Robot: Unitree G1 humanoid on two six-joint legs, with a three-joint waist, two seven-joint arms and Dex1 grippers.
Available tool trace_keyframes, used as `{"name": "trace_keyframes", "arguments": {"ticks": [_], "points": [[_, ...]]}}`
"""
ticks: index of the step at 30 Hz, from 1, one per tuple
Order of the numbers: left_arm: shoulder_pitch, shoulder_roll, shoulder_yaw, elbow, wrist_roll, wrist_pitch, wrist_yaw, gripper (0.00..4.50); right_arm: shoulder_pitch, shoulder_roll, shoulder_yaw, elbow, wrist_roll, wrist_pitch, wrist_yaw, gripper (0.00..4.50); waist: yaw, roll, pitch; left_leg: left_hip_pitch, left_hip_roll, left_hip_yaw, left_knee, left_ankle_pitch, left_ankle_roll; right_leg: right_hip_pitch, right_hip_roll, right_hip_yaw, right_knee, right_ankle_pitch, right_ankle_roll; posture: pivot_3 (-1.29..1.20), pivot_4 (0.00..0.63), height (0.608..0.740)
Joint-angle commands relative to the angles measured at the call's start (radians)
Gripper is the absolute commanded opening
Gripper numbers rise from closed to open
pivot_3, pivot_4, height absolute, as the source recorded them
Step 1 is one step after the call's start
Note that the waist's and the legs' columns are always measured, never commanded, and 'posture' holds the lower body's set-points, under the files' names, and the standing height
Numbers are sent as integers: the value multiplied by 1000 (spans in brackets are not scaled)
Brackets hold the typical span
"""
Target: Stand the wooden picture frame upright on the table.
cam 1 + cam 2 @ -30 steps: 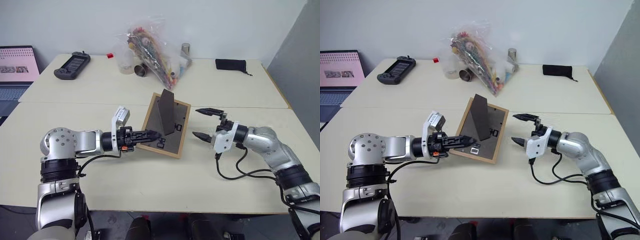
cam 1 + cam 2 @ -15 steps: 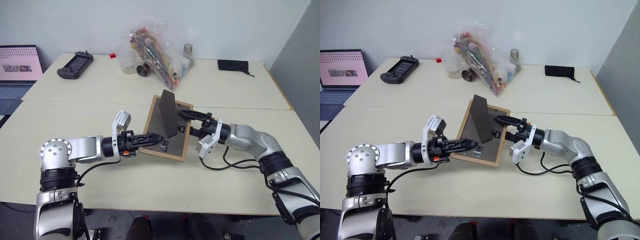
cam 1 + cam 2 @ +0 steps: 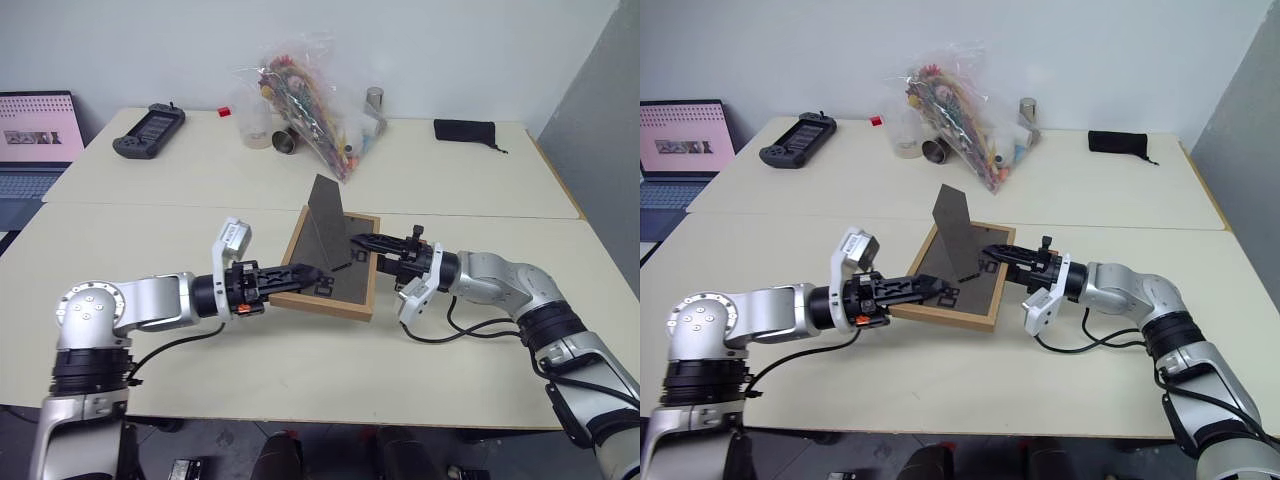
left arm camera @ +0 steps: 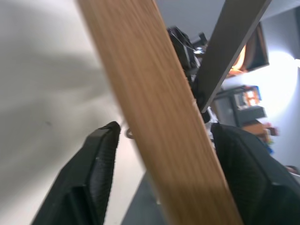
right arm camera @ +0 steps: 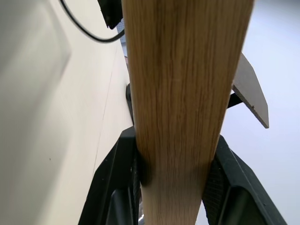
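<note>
The wooden picture frame (image 3: 342, 282) is held face down above the middle of the table (image 3: 300, 380). Its dark grey back faces up and its hinged stand (image 3: 325, 215) sticks up. My left gripper (image 3: 305, 275) is at the frame's left near corner. It is open: in the left wrist view its fingers (image 4: 101, 164) straddle the light-wood edge (image 4: 159, 131) with a gap on each side. My right gripper (image 3: 368, 243) reaches in from the right and is shut on the frame's right edge. In the right wrist view both pads (image 5: 117, 178) press on the wood (image 5: 183, 70).
At the back of the table are a black handheld console (image 3: 147, 128), a clear plastic bag of colourful items (image 3: 300, 90), a metal cup (image 3: 373, 98) and a black pouch (image 3: 462, 130). A laptop (image 3: 35, 135) sits at the far left. A seam (image 3: 150, 205) crosses the tabletop.
My right gripper moved left from beside the frame and shut on its right edge. My left gripper, which was shut on the frame's left corner, opened and let go.
</note>
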Motion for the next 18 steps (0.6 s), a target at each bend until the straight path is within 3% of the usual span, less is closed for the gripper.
{"name": "trace_keyframes", "arguments": {"ticks": [1,4,7,10,14,18], "points": [[-12,108,61,-44,168,-51,-131,4424,13,-30,-13,23,247,9,106,1304,0,0,0,0,0,0,0,0,0,0,0,0,0,0,0,0,150,740],[20,171,71,-123,300,-108,-222,4500,39,-26,-1,28,469,108,289,1304,-2,0,0,0,0,0,-1,0,0,0,0,0,0,0,-1,0,150,740],[84,222,47,-260,448,-180,-285,4500,64,28,-34,-46,784,398,532,1303,-4,0,0,1,1,0,-1,0,1,2,0,0,-1,0,-1,0,150,740],[138,237,8,-403,627,-307,-319,4500,44,85,-82,-136,1002,717,690,1303,-2,1,0,3,2,0,-1,0,1,3,0,0,-1,0,-1,0,150,740],[159,192,-16,-483,796,-449,-316,4500,-14,154,-134,-224,1249,1200,821,1303,1,1,1,4,2,0,-1,-2,3,4,1,0,-1,0,-1,0,150,740],[182,151,-24,-517,900,-543,-324,4500,-94,238,-191,-158,1343,1447,863,1303,1,1,0,4,2,1,-2,-2,4,4,1,0,-2,-1,-1,0,150,740]]}}
